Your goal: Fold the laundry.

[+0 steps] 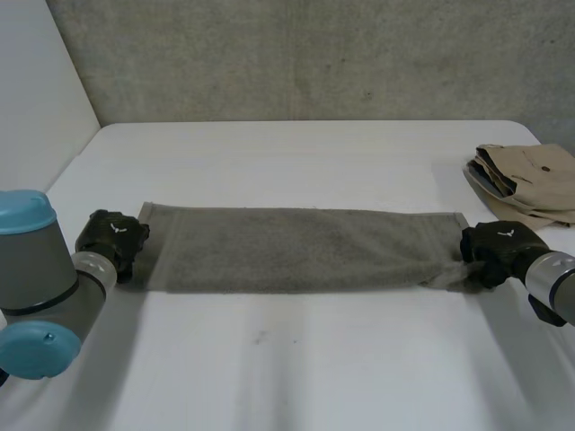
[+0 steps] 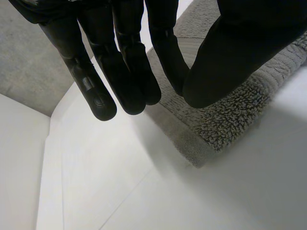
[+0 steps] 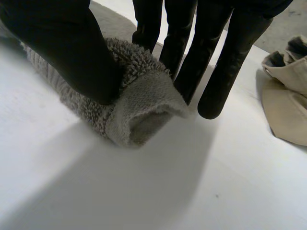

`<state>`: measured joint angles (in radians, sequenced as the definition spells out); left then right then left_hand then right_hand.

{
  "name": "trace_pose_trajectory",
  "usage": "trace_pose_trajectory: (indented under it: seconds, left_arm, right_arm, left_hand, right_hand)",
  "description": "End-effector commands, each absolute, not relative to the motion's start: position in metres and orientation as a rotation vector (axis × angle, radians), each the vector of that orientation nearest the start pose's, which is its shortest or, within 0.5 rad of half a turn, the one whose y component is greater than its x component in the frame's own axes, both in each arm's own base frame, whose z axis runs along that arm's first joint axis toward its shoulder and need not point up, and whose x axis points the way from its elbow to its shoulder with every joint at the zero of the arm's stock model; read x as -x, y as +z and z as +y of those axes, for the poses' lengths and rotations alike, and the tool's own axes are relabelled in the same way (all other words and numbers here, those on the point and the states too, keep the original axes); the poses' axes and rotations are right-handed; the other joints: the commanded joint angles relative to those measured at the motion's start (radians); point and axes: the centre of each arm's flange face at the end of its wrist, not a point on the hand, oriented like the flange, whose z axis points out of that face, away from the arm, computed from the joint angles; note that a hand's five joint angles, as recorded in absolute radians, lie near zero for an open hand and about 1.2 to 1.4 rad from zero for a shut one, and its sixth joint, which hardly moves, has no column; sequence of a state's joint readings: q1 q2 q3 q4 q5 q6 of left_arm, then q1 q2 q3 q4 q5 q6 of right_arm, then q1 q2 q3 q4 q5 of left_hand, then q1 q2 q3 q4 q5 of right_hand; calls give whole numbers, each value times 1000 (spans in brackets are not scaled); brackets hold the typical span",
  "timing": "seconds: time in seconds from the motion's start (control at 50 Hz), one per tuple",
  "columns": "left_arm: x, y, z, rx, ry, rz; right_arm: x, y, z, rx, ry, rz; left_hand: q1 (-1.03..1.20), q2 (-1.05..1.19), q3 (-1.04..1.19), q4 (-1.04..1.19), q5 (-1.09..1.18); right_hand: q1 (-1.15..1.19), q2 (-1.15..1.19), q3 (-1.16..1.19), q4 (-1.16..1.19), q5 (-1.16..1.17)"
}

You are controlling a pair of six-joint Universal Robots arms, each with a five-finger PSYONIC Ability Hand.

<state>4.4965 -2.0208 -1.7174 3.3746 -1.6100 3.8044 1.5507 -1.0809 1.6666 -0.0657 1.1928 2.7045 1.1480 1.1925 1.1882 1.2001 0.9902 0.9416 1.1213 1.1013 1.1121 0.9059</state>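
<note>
A grey towel (image 1: 296, 250) lies across the white table as a long folded strip. My left hand (image 1: 112, 238) is at its left end. In the left wrist view the thumb (image 2: 230, 62) lies on the towel (image 2: 225, 124) and the fingers (image 2: 120, 72) come down at its short edge, pinching it near the corner. My right hand (image 1: 499, 247) is at the towel's right end. In the right wrist view its thumb (image 3: 72, 52) and fingers (image 3: 220, 67) squeeze the bunched, curled-up near corner of the towel (image 3: 139, 105), which is lifted slightly off the table.
A folded beige garment (image 1: 530, 180) lies at the table's right edge, just beyond my right hand, and shows beside its fingers as beige cloth (image 3: 288, 91). A grey wall stands behind the table. White table surface (image 1: 296, 359) stretches in front of the towel.
</note>
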Motion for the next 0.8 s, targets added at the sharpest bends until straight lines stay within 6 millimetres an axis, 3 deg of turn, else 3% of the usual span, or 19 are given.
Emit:
trace_pose_trajectory:
  seconds: [0.02, 0.26, 0.34, 0.4, 0.44, 0.48, 0.5, 0.52, 0.54, 0.56, 0.64, 0.66, 0.7, 0.74, 0.76, 0.8]
  left_arm:
    - [197, 151, -301, -964, -1622, 2142]
    - [192, 171, -299, -920, -1677, 2107]
    - [191, 175, -296, -921, -1686, 2102]
    - [191, 179, -295, -918, -1700, 2094]
    - [192, 180, -294, -921, -1709, 2092]
    - [193, 182, -293, -924, -1720, 2085]
    - [193, 183, -293, -923, -1725, 2080]
    - [195, 186, -293, -921, -1744, 2065]
    - [195, 188, -293, -919, -1751, 2059]
    - [196, 191, -293, -914, -1761, 2051]
    - [199, 201, -292, -895, -1808, 2030]
    - [201, 205, -291, -888, -1829, 2030]
    - [206, 210, -288, -879, -1868, 2030]
    - [209, 214, -287, -874, -1893, 2029]
    - [210, 215, -286, -876, -1901, 2028]
    - [214, 216, -284, -883, -1912, 2028]
  right_arm:
    - [-129, 137, -338, 833, -1651, 2571]
    - [-33, 145, -357, 1323, -1762, 2877]
    - [-21, 161, -363, 1363, -1847, 2909]
    - [-28, 176, -365, 1389, -1941, 2859]
    - [-53, 192, -363, 1438, -2049, 2739]
    - [-80, 199, -360, 1470, -2120, 2613]
    - [-108, 205, -356, 1492, -2187, 2479]
    - [-122, 207, -354, 1505, -2219, 2413]
    - [-135, 210, -350, 1522, -2245, 2346]
    - [-170, 217, -339, 1569, -2310, 2166]
    - [-233, 227, -307, 1658, -2361, 1849]
    - [-264, 226, -287, 1704, -2342, 1690]
    - [-301, 218, -261, 1762, -2278, 1511]
    - [-326, 208, -240, 1802, -2208, 1389]
    - [-346, 199, -220, 1835, -2136, 1287]
    - [-361, 190, -203, 1859, -2068, 1216]
  left_hand:
    - [248, 204, 208, 196, 232]
    - [248, 204, 208, 196, 232]
    - [248, 204, 208, 196, 232]
    - [248, 204, 208, 196, 232]
    - [150, 105, 110, 98, 133]
    - [-211, -256, -251, -263, -228]
    - [-326, -370, -366, -378, -342]
    - [-507, -552, -547, -559, -524]
    - [-541, -585, -581, -593, -557]
    - [-590, -635, -631, -643, -607]
    - [-682, -727, -722, -734, -699]
    - [-682, -727, -722, -734, -699]
    - [-682, -727, -722, -734, -699]
    - [-682, -727, -722, -734, -699]
    - [-682, -727, -722, -734, -699]
    - [-682, -727, -722, -734, -699]
  right_hand:
    - [455, 275, 295, 284, 316]
    - [455, 275, 295, 284, 316]
    - [455, 275, 295, 284, 316]
    - [455, 275, 295, 284, 316]
    - [455, 275, 295, 284, 316]
    - [455, 275, 295, 284, 316]
    - [455, 275, 295, 284, 316]
    - [455, 275, 295, 284, 316]
    - [455, 275, 295, 284, 316]
    - [455, 275, 295, 284, 316]
    - [455, 275, 295, 284, 316]
    - [455, 275, 295, 284, 316]
    - [455, 275, 295, 284, 316]
    - [455, 275, 295, 284, 316]
    - [455, 275, 295, 284, 316]
    - [455, 275, 295, 284, 316]
